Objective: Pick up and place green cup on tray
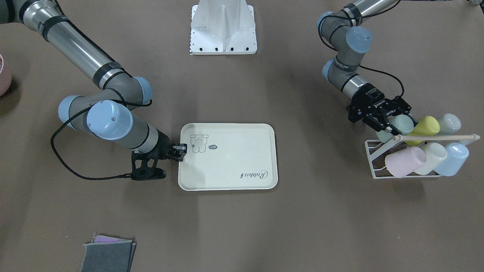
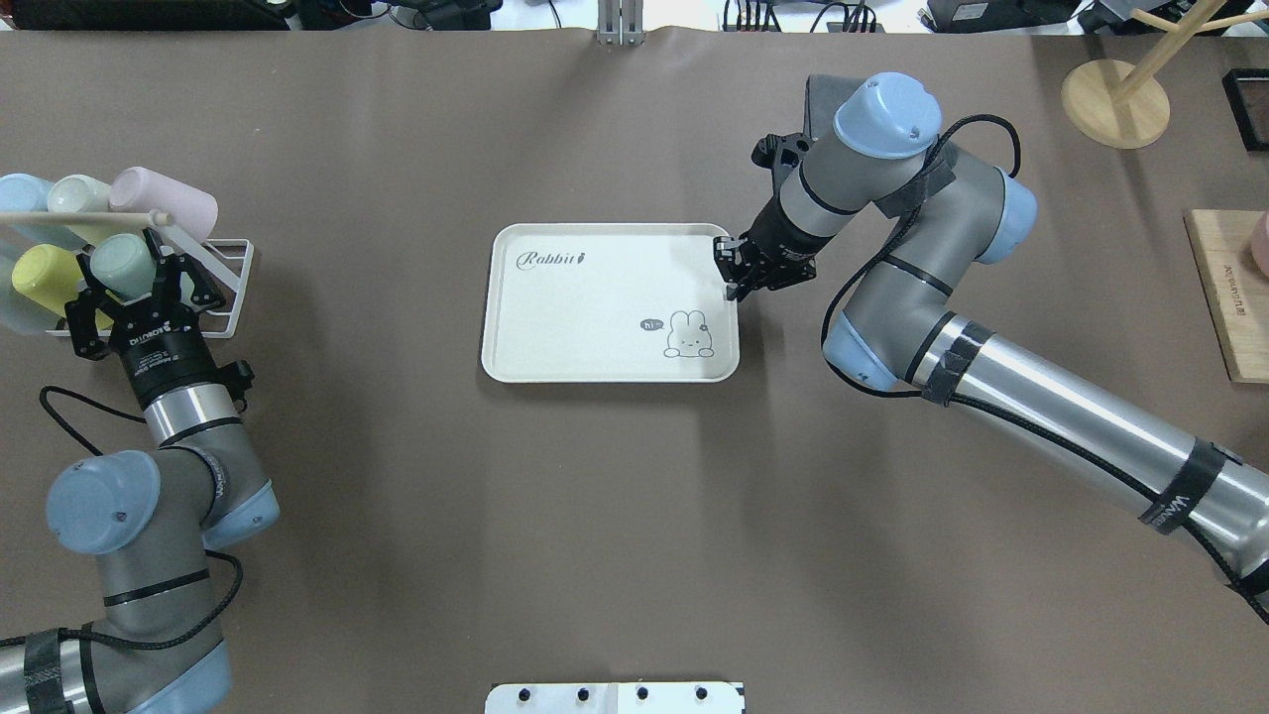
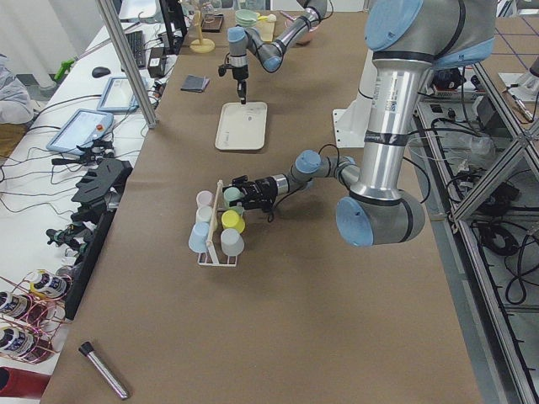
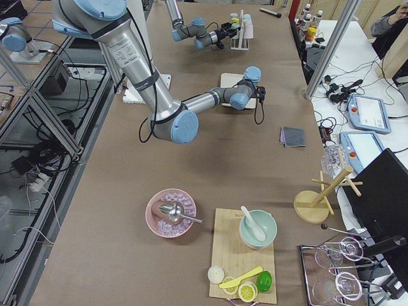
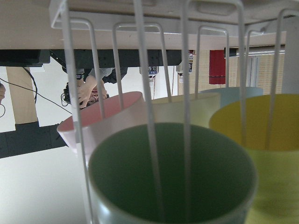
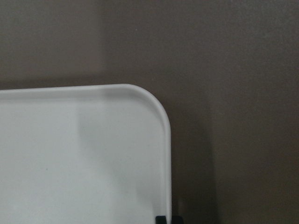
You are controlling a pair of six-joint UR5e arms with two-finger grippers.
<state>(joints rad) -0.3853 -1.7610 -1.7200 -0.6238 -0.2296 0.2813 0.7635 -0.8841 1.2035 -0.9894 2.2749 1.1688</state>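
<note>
The pale mint green cup (image 2: 121, 264) hangs upside down, tilted, in a white wire rack (image 2: 234, 288) at the table's left end, among other pastel cups. It also shows in the front view (image 1: 403, 124), and its open mouth (image 5: 173, 172) fills the left wrist view with a rack wire across it. My left gripper (image 2: 130, 281) grips the cup, one finger on each side. The cream tray (image 2: 595, 297) lies flat at mid-table, printed "Rabbit". My right gripper (image 2: 731, 281) is shut on its right rim (image 6: 167, 154), near a corner.
The rack also holds a yellow-green cup (image 2: 40, 273), a pink cup (image 2: 164, 203), and cream and blue cups, with a wooden dowel (image 1: 435, 138) across its top. Grey cloths (image 1: 107, 255) lie near the operators' edge. A wooden stand (image 2: 1115, 99) and board (image 2: 1229, 297) are at the right.
</note>
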